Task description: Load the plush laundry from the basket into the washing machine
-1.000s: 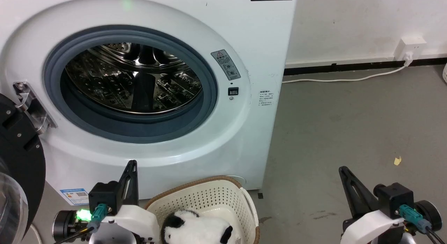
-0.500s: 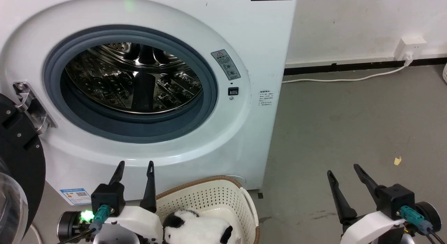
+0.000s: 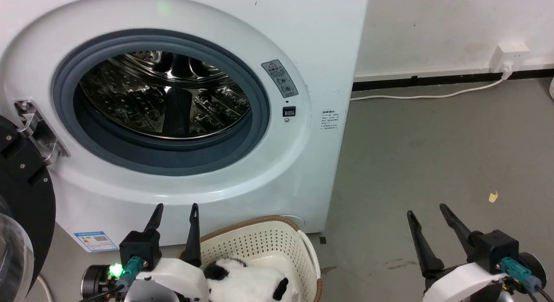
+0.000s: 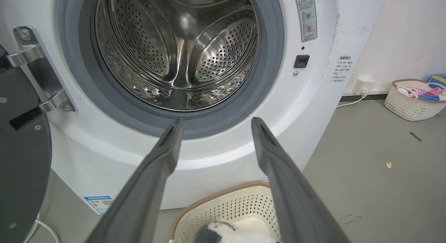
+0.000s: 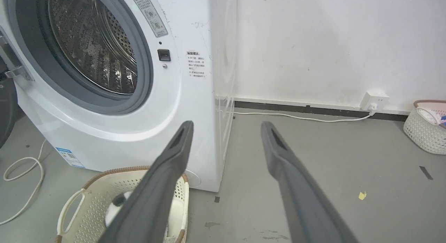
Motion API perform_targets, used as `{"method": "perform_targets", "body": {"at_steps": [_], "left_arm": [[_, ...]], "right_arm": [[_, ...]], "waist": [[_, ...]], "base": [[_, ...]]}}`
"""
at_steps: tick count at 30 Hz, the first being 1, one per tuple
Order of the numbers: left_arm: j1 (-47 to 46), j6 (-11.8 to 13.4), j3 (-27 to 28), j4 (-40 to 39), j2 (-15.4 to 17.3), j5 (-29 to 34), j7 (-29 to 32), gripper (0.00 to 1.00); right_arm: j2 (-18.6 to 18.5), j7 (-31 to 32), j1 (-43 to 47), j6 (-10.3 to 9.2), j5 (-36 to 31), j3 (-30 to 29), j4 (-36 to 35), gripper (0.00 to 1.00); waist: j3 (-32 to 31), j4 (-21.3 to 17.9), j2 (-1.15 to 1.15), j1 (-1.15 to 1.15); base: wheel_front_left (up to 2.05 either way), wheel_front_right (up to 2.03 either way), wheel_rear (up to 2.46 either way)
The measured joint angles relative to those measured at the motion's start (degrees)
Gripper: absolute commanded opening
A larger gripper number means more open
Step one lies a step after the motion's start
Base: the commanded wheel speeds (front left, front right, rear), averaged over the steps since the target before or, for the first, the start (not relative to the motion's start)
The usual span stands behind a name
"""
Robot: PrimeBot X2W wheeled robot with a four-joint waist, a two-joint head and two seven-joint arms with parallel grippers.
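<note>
the plush laundry is lying inside the basket, its white fur and black patches showing at the bottom edge of the head view. the basket is sitting on the grey floor just in front of the washing machine, below its round opening. the machine's door is hanging open at the left, and the steel drum is showing through the grey gasket. the left gripper is hovering just beside the basket's left rim, its fingers pointing up toward the machine's front, spread apart and gripping nothing. the right gripper is hovering over the floor well to the right of the basket, its fingers likewise parted with nothing between them. a white cord is running along the floor to a wall socket, and a second basket is standing near the wall.
</note>
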Motion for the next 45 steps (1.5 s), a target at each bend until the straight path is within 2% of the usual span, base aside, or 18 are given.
{"method": "perform_targets", "body": {"at_steps": [26,34,45], "left_arm": [[-6.3,1.0,-2.3,12.4,0.0,-6.1,-3.1,1.0],[-10.4,1.0,-5.1,18.8,0.0,-9.5,-4.1,1.0],[-16.8,2.5,-9.7,28.6,-0.1,-12.3,-5.0,1.0]], "right_arm": [[0.0,-2.6,-1.6,0.0,3.2,-1.3,0.5,1.0],[0.0,-3.3,-2.7,0.0,3.9,-1.8,0.4,1.0],[0.0,-4.5,-4.8,0.0,4.9,-3.3,-1.2,1.0]], "waist": [[7.4,-1.3,0.0,0.01],[11.2,-1.6,0.0,0.01],[16.6,-2.1,0.0,0.0]], "base": [[0.0,0.0,0.0],[0.0,0.0,0.0],[0.0,0.0,0.0]]}}
